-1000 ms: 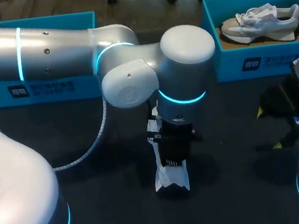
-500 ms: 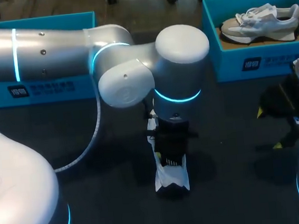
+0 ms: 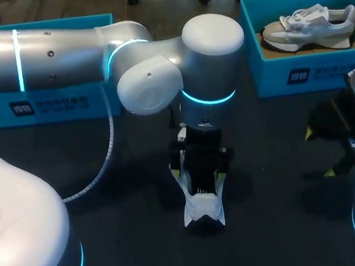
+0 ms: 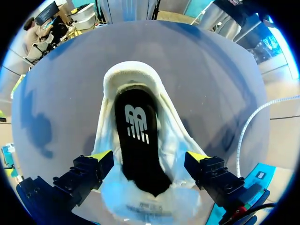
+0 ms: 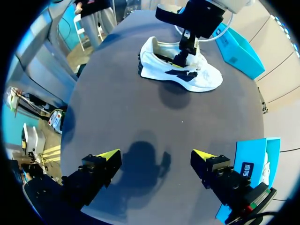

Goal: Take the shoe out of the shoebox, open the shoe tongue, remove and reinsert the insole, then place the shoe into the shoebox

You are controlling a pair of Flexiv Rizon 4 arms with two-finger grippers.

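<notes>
Fingers apart on left gripper (image 4: 149, 157), spreading open the sides of shoe (image 4: 171, 136) mid-table, black insole (image 4: 138, 140) lying inside. Right gripper (image 5: 157, 159) also spread, holding nothing, over bare table (image 5: 117, 117) at near right. Box (image 3: 297, 74) far right holds second shoe (image 3: 309, 26).

the left arm (image 3: 159, 78) hangs over the shoe (image 3: 202, 209), blocking it from above. open table (image 3: 276, 180) lies between shoe and right shoebox (image 3: 310, 73).
</notes>
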